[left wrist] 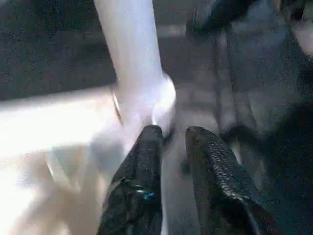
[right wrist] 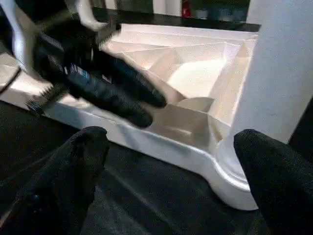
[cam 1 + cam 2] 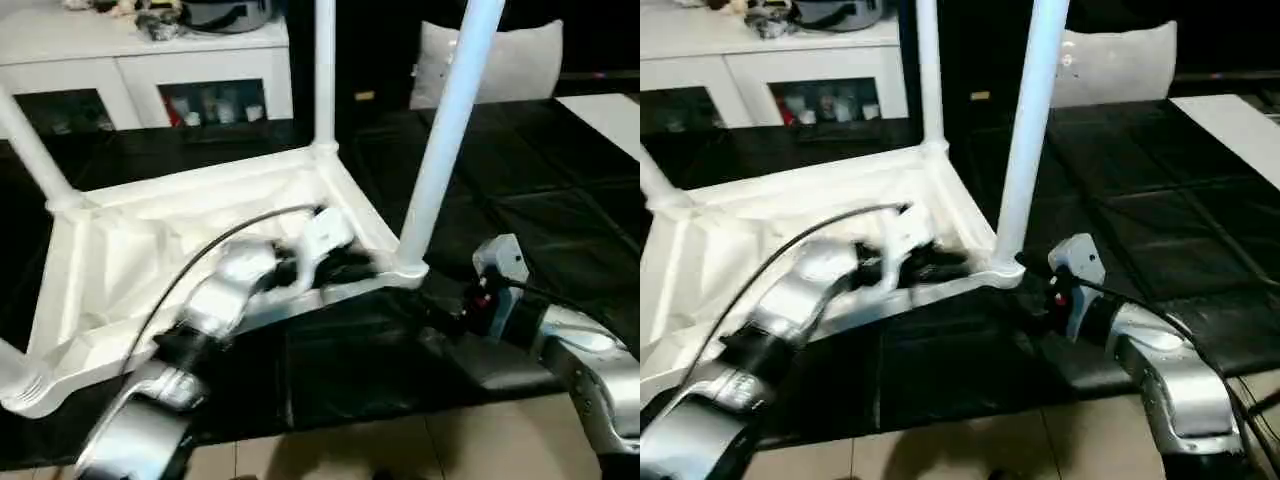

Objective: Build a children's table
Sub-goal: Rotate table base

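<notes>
The children's table (image 3: pixel 190 250) lies upside down on the black work table (image 3: pixel 560 210), its ribbed underside up and its long axis running from about 8 o'clock to 2 o'clock in the head views. Legs stand upright in the corner sockets; the near-right leg (image 3: pixel 445 130) leans slightly toward 1 o'clock. The left gripper (image 1: pixel 172 142) reaches over the near rim, fingers slightly parted and holding nothing, tips just beside that leg's socket. The right gripper (image 2: pixel 171 161) sits at 4 o'clock from the same corner, spread wide and empty, apart from the table.
</notes>
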